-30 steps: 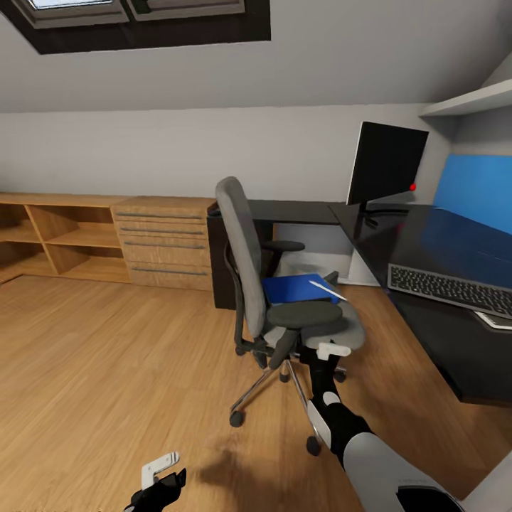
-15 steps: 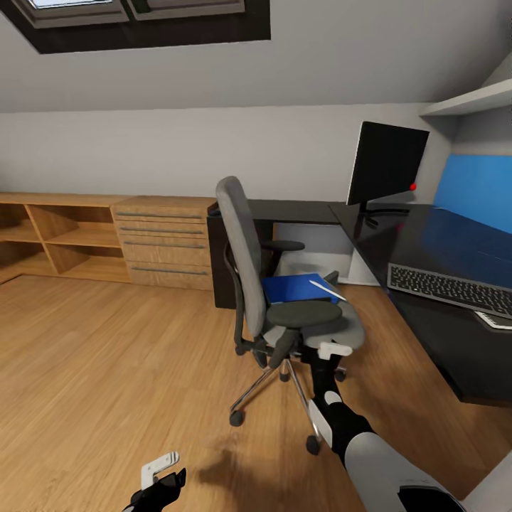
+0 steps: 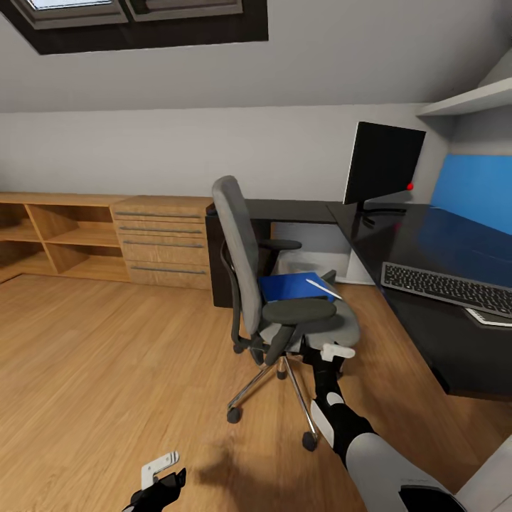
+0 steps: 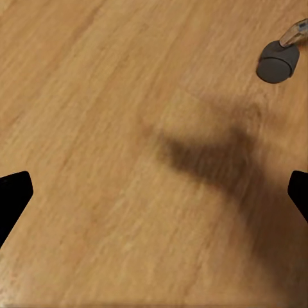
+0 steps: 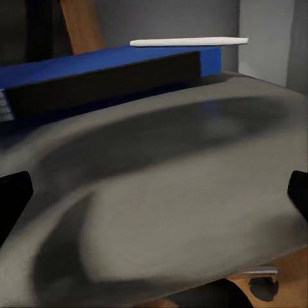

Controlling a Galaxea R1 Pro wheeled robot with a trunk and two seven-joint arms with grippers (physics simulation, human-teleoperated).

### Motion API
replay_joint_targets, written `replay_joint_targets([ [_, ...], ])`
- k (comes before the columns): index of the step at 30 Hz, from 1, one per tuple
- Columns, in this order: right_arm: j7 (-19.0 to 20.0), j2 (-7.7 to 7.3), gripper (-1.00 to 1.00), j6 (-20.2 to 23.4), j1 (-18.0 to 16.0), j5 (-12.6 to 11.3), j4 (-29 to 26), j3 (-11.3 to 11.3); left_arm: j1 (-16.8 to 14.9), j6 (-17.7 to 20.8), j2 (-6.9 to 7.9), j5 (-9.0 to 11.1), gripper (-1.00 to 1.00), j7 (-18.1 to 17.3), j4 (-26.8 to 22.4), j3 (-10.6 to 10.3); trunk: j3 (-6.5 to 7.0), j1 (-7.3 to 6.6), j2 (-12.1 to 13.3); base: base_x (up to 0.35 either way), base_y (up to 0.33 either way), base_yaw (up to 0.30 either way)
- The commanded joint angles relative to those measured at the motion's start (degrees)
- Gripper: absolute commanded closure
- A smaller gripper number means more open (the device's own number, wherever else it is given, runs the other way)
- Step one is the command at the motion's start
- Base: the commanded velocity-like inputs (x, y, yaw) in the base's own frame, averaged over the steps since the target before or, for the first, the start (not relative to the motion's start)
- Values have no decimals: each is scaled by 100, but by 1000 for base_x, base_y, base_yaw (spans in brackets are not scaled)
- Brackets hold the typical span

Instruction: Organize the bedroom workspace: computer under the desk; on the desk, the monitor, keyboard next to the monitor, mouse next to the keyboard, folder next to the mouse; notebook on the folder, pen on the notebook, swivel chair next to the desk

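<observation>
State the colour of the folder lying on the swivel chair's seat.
Bright blue. The folder on the swivel chair shows best in the head view.

Light wood floor (image 4: 96,128), with a grey chair caster (image 4: 278,61) standing on it. Near the caster, a dark shadow (image 4: 212,157). Black fingertips (image 4: 13,196) spread wide apart above the floor.

Attic bedroom office: skylights (image 3: 135,18), desk (image 3: 427,249), swivel chair (image 3: 284,299).
</observation>
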Motion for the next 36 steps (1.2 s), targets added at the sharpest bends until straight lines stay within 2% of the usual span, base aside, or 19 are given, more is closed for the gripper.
replay_joint_targets([
  [1,-1,7,-100,-23,-1,-19,13,-60,-1,-1,6,40,-100,49,-8,-43,-6,-1,-2,-1,-1,0],
  [10,-15,64,-100,-24,-3,-19,21,-51,-1,-1,6,40,-100,50,-8,-42,-6,-1,-2,0,0,86],
  [36,-7,66,-100,-24,-2,-17,13,-59,-1,-1,6,40,-100,51,-8,-43,-6,-1,-2,0,0,255],
])
